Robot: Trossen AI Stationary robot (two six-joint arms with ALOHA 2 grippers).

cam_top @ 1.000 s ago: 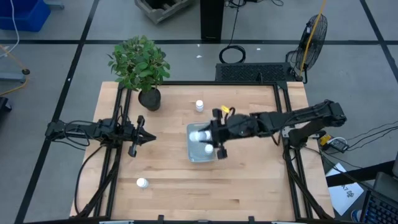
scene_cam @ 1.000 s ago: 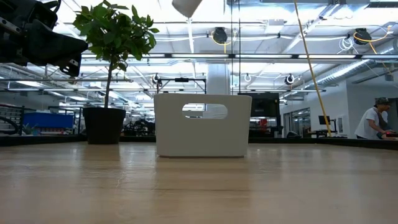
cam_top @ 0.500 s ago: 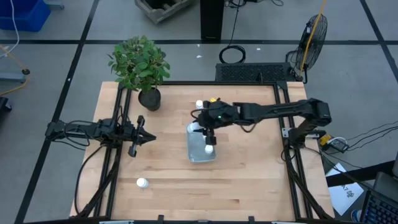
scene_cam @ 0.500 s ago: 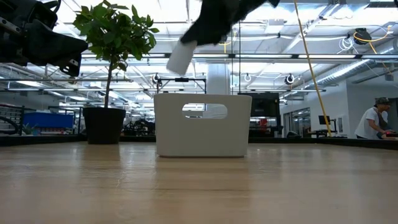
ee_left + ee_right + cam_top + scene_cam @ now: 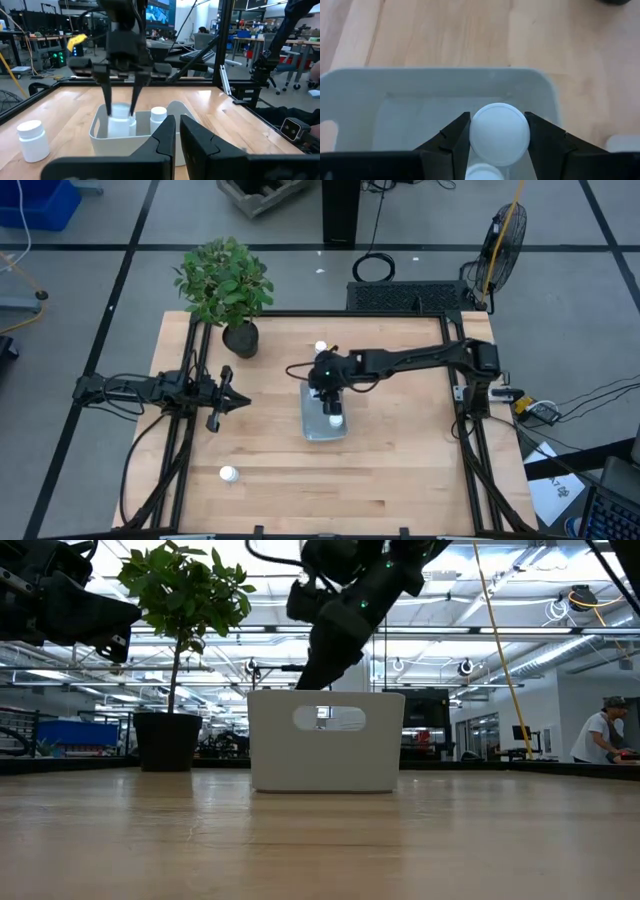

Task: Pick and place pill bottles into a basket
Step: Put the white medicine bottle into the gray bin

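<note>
The basket point(image 5: 323, 430) lies mid-table and shows in the low view point(image 5: 325, 755) too. My right gripper point(image 5: 322, 383) stands over the basket's far end, shut on a white pill bottle point(image 5: 500, 134), which is down inside the basket point(image 5: 120, 120). Two other bottles stand in the basket. One bottle point(image 5: 320, 348) stands on the table beyond the basket, and one point(image 5: 229, 474) near the front left. My left gripper point(image 5: 228, 398) waits at the left, shut and empty. My right gripper pinches the bottle at its round cap point(image 5: 475, 135), one finger point(image 5: 457, 132) on each side. The fingers come from above, pointing down. The bottle is upright inside the basket's far end; the basket wall hides whether its base rests on the floor.
A potted plant point(image 5: 238, 335) stands at the table's far left. A dark frame runs along the table's left, far and right sides. A fan point(image 5: 505, 235) stands off the far right corner. A person point(image 5: 603, 732) is in the room behind.
My right gripper has carried the bottle from above the basket's right side toward the far left and down, so that the bottle is now inside the basket's far end. It has stayed shut on the bottle.
</note>
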